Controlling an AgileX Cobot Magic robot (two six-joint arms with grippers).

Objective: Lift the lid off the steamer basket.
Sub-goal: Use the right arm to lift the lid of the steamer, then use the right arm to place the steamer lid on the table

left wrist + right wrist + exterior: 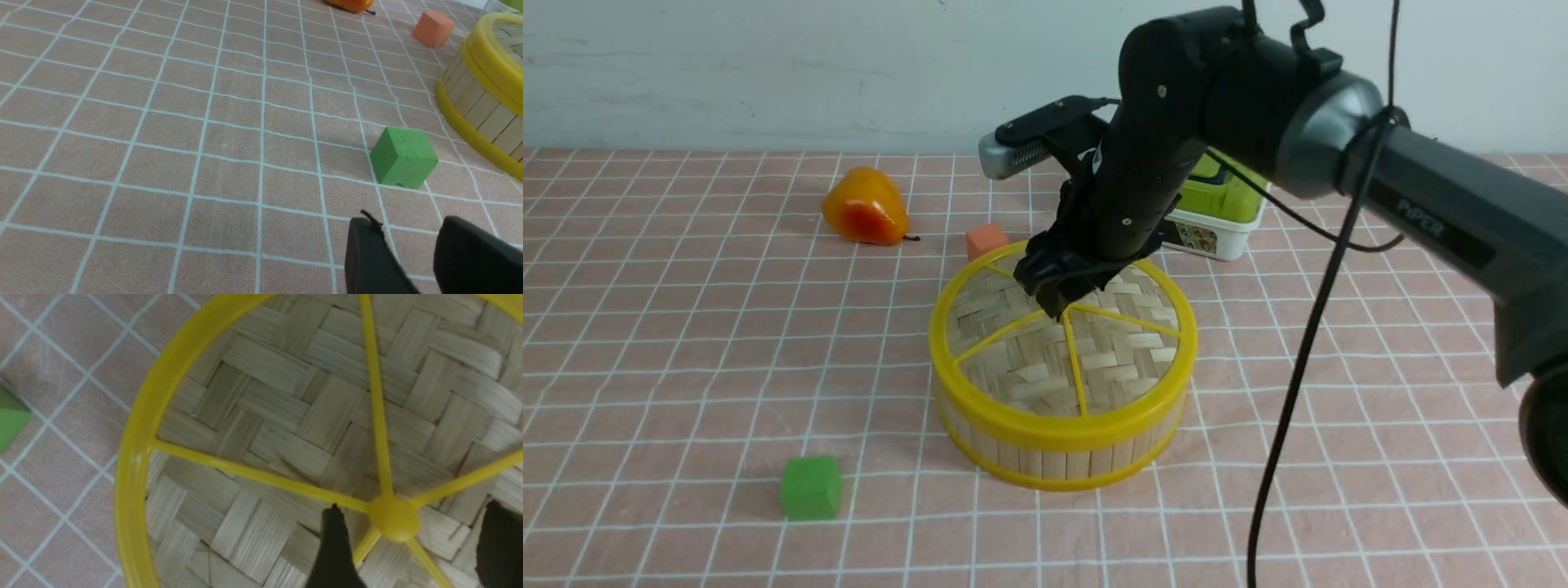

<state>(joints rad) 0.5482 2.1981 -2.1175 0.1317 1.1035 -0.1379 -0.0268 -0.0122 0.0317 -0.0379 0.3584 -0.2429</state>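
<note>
In the front view the right arm reaches down over the flat round lid [1029,359] of woven pale bamboo with its thick yellow rim. The right gripper [1059,300] is at the lid's middle. The lid sits squarely on the round steamer basket [1054,461] of upright bamboo slats, near the centre of the pink checked cloth [686,343]. So, as I judge it, nothing is lifted yet. Closing, raising and setting the lid aside are all left to do. The wrist hides the centre knob here, and also part of a white box with a green top [1217,214] behind. The left arm is out of this view.

In the left wrist view the left gripper [408,261] hangs over bare cloth, its two dark fingers spread and holding nothing, cut off by the frame edge. A green cube [403,157] lies just ahead, and the basket's wall is beyond it.

In the right wrist view the small yellow knob [393,517] lies between the right gripper's two dark fingers [333,547], with a gap on each side — spread, not yet pinching. The finger bases are cropped off, and whether the tips touch the weave I cannot tell. What the basket holds is hidden.
</note>
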